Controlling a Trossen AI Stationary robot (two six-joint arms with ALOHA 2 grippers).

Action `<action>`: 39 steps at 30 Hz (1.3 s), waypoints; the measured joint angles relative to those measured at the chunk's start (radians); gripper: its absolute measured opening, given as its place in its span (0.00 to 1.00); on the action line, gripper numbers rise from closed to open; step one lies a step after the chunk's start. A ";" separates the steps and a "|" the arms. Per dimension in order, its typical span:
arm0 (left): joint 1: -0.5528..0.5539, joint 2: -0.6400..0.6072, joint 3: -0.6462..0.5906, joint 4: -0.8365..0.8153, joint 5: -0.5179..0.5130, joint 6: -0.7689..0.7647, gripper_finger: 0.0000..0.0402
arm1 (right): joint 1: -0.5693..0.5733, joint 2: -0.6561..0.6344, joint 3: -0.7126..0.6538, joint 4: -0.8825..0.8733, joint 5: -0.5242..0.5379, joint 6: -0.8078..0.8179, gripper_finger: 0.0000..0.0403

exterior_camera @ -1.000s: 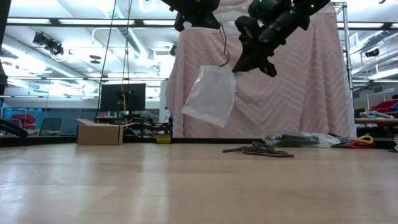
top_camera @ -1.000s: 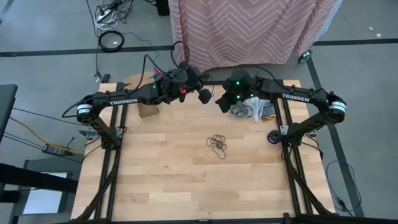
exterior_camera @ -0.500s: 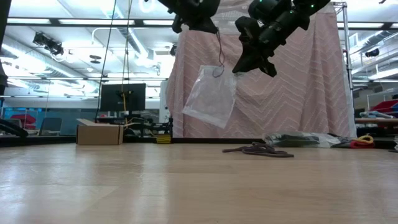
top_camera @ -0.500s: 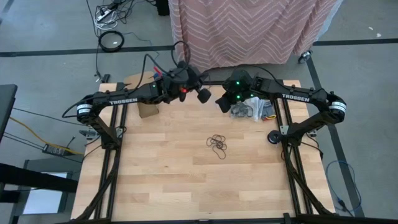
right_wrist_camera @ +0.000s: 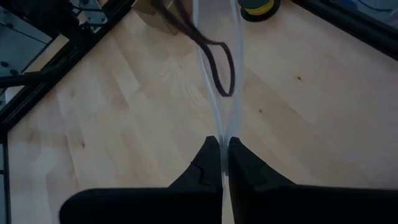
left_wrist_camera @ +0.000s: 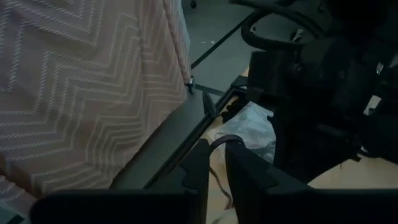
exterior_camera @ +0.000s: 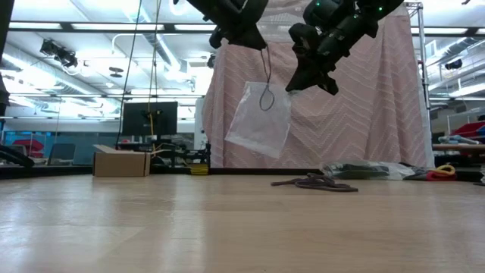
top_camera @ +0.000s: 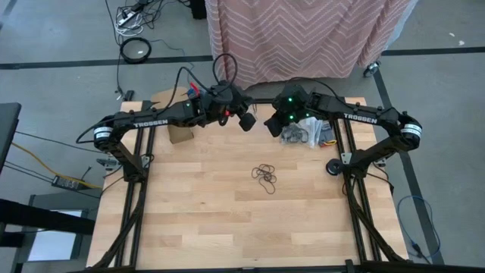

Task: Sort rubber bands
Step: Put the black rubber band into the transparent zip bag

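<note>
1. Since a second earlier, the dark rubber band [exterior_camera: 267, 97] had dropped lower, so it hung as a loop in front of the clear plastic bag [exterior_camera: 260, 117], and the bag had swung a little to the right in the low view.
2. Left claw [exterior_camera: 241, 34] sat at the top centre of the low view, up above the tabletop [top_camera: 227, 220], with the band's strand dangling from it. In the left wrist view the band [left_wrist_camera: 225, 142] curved across its fingers [left_wrist_camera: 200, 163], which stood slightly apart, so it looked like it was letting go rather than clamping hard.
3. Right claw [exterior_camera: 309, 76] was just to the right of it, also up in the air, pinched shut on the top edge of the bag. Right wrist view showed the thin clear film [right_wrist_camera: 219, 93] squeezed between its fingers [right_wrist_camera: 208, 163], with the band [right_wrist_camera: 217, 62] looped beside it.
4. A pile of dark rubber bands [top_camera: 264, 175] lay near the middle of the tabletop in the high view.
5. More crinkly bags and bits [top_camera: 305, 135] sat at the upper right edge of the tabletop, and a cardboard box [top_camera: 179, 134] at the upper left.
</note>
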 joint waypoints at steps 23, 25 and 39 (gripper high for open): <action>0.005 0.082 0.000 -0.140 0.089 -0.210 0.24 | 0.000 0.000 0.000 -0.108 -0.004 -0.066 0.00; 0.002 0.106 0.000 -0.095 0.091 -0.225 0.24 | 0.000 0.000 0.000 -0.108 -0.014 -0.066 0.00; -0.021 0.121 0.000 -0.185 0.568 -0.244 0.24 | -0.012 0.000 -0.005 -0.292 0.012 -0.205 0.00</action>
